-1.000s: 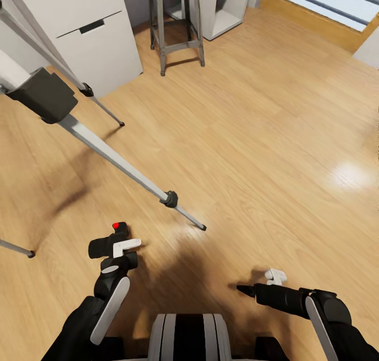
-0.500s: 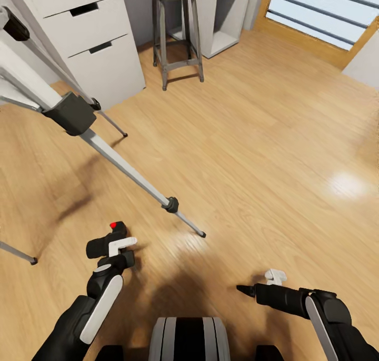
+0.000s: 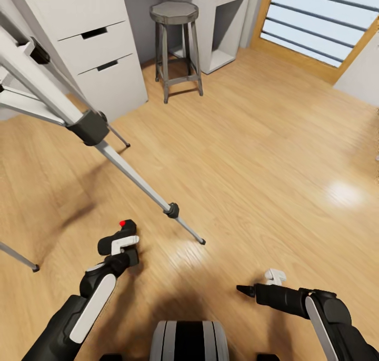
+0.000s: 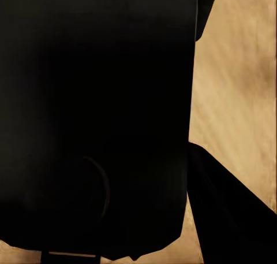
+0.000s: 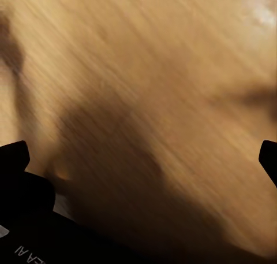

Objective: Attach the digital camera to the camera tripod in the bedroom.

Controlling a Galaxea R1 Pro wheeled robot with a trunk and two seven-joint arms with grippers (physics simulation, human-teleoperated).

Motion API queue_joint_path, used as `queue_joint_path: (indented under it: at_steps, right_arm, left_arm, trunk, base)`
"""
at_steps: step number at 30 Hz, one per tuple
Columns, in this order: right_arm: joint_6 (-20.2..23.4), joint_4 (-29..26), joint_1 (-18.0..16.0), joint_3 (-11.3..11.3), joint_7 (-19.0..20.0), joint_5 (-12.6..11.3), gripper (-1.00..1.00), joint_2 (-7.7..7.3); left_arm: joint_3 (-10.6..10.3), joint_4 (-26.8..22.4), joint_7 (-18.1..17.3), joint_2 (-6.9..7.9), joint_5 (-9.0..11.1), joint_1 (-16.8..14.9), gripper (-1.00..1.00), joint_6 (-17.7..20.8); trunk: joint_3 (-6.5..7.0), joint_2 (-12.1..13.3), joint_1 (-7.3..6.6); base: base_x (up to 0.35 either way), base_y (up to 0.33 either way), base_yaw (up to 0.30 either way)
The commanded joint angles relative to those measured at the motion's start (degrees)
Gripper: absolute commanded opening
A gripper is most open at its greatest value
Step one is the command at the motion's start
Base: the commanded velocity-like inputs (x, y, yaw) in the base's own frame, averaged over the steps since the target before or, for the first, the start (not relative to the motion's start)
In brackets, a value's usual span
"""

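Far left in the head view, the camera tripod stands on the light wood floor: silver telescoping legs, a chunky black collar on the near leg, and small black feet at the tips. One leg slants down toward the middle of the floor, its foot landing just ahead of the left arm; another foot sits at the left edge. The tripod's head is out of frame above.

Next, the left tool, low and left of centre, is clamped on the digital camera, a small black boxy body with a bulging side and a round red button on top. It's held up off the floor, near that nearest tripod foot but apart from it. In the left wrist view the camera's dark body blocks nearly everything, wood floor beyond.

Behind, a white drawer unit, then a round grey metal stool, then a white shelf unit.

Over on the right, the right tool hovers above the floor, fingers spread, nothing in it. In the right wrist view both dark fingertips sit wide apart at the edges.
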Motion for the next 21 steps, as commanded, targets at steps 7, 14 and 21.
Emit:
queue_joint_path:
  at_steps: [7, 14, 21]
  right_arm:
    - [0.4, 0.0, 0.0, -0.1, -0.1, -0.3, 1.00, 0.00]
    - [0.4, 0.0, 0.0, -0.1, -0.1, -0.3, 1.00, 0.00]
    - [0.4, 0.0, 0.0, -0.1, -0.1, -0.3, 1.00, 0.00]
  left_arm:
    - [-0.2, -0.9, -12.7, 3.19, 3.6, 0.0, -1.00, 4.1]
    - [-0.2, -0.9, -16.4, 3.65, 3.9, 0.0, -1.00, 8.8]
    - [-0.2, -1.0, -17.0, 3.73, 4.1, 0.0, -1.00, 14.3]
  trunk:
    - [1.52, 0.1, -0.19]
    - [3.07, 0.2, -0.37]
    - [4.63, 0.3, -0.55]
  base:
    - [0.000, 0.000, 0.000]
    - [0.000, 0.000, 0.000]
    - [0.000, 0.000, 0.000]
